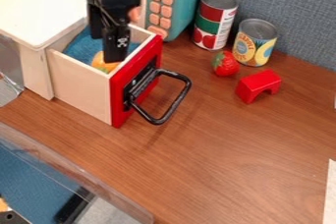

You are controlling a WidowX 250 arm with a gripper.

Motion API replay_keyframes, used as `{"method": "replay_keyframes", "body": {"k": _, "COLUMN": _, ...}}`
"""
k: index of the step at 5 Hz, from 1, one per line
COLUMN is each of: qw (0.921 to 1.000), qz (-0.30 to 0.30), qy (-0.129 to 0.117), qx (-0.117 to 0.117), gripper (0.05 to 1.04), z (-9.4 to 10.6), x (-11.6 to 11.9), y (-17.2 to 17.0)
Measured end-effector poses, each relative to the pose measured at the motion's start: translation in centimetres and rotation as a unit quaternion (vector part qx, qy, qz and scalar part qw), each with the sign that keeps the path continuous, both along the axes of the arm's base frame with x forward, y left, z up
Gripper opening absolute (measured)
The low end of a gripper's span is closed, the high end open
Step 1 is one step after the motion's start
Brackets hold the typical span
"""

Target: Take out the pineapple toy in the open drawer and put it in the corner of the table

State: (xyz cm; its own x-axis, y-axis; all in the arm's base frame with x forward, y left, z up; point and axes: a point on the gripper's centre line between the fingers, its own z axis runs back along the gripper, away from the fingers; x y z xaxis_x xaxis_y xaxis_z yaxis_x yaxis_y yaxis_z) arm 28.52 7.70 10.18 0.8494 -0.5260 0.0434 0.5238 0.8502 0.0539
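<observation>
Gripper: hanging at between ten and eleven o'clock in the camera view, over the open drawer [80, 88]; the gripper [107, 49] is holding its fingers apart, grasping nothing.
Pineapple toy: the orange toy [99, 63] is lying at ten o'clock, inside the drawer, just below the gripper.
Black handle: the handle [177, 104] is jutting from the red drawer front [119, 102] toward four o'clock.
Strawberry: the red fruit [225, 65] is sitting near two o'clock on the worktop [223, 154].
Red arch: the block [257, 86] is standing near three o'clock.
Cans: two [214, 20] are standing between one and two o'clock.

A red toy strawberry [226, 65] sits near a red-and-green metal can [211, 24], a yellow-labelled metal can [253, 46] and a red arched block [259, 84].
</observation>
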Motion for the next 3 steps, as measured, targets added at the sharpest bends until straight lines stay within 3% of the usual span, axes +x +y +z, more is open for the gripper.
{"method": "replay_keyframes", "body": {"k": 3, "qw": 0.9998, "qz": 0.020, "qy": -0.002, "qx": 0.003, "gripper": 1.000, "z": -1.2, "x": -0.3, "y": 0.5}}
